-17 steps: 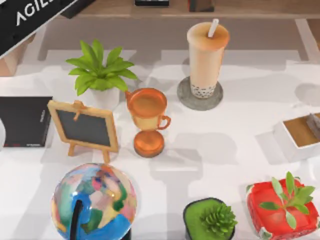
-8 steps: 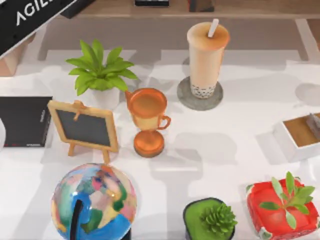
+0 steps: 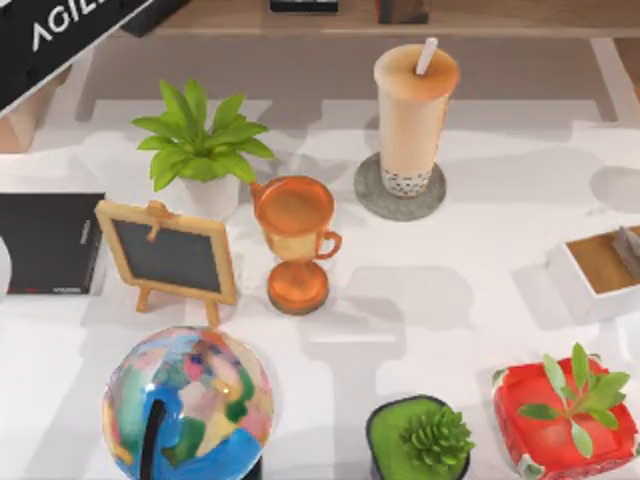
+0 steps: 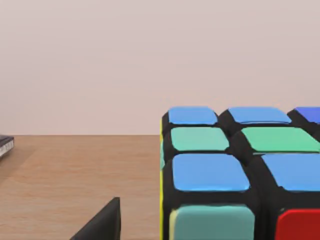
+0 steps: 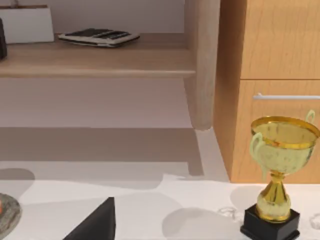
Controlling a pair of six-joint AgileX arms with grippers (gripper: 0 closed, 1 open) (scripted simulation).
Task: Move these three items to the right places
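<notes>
Cup: the tall tan bubble-tea cup with a white straw and dark pearls [image 3: 414,110] stands upright on the round flat grey stone coaster [image 3: 400,188], at the back of the white surface [image 3: 450,300]. This one looks done.
Black book: the large flat black book with small pale letters on its spine [image 3: 50,243] lies far to the left of the cup, with nothing on top of it.
Next to it: the small wood-framed chalkboard [image 3: 170,257] stands just beside the book. The orange trophy cup [image 3: 295,235] is between the chalkboard and the tea cup.
Pincers: I cannot tell if they are spread or pressed together.
Left wrist view: a colourful puzzle cube [image 4: 240,175] is very close.
Right wrist view: a gold trophy [image 5: 277,170] stands by a wooden cabinet [image 5: 270,75].
How to do it well: I think something still has to go on the black book. Come down from above and stay off the chalkboard.
</notes>
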